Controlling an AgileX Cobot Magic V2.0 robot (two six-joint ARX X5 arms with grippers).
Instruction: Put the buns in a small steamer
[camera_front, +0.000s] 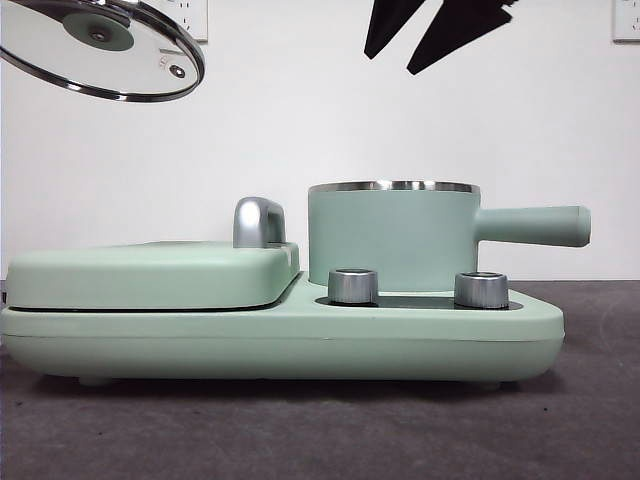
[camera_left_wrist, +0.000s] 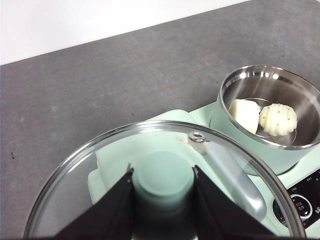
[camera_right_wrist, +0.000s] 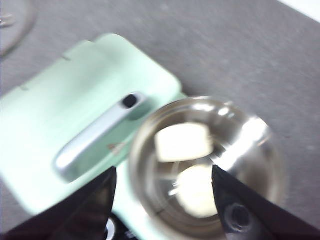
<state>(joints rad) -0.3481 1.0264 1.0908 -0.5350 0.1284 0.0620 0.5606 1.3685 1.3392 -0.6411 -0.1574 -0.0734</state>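
The small steamer (camera_front: 395, 235) stands uncovered on the right of the mint-green cooker, its long handle pointing right. Both buns lie inside it: a smooth cream block (camera_left_wrist: 244, 115) and a ribbed white dome with green dots (camera_left_wrist: 278, 119). The blurred right wrist view shows them too, the block (camera_right_wrist: 182, 141) and the dome (camera_right_wrist: 195, 190). My left gripper (camera_left_wrist: 162, 172) is shut on the green knob (camera_left_wrist: 162, 185) of the glass lid (camera_front: 100, 45), holding it tilted, high at the left, over the griddle. My right gripper (camera_right_wrist: 163, 169) hangs open and empty above the steamer (camera_right_wrist: 205, 165); its black tips (camera_front: 440, 30) show at the top.
The flat hinged griddle (camera_front: 150, 275) with its steel handle (camera_front: 258, 222) fills the cooker's left half. Two steel knobs (camera_front: 352, 285) (camera_front: 481, 289) sit on the front of the base. Dark grey tabletop (camera_left_wrist: 100, 85) lies around the cooker.
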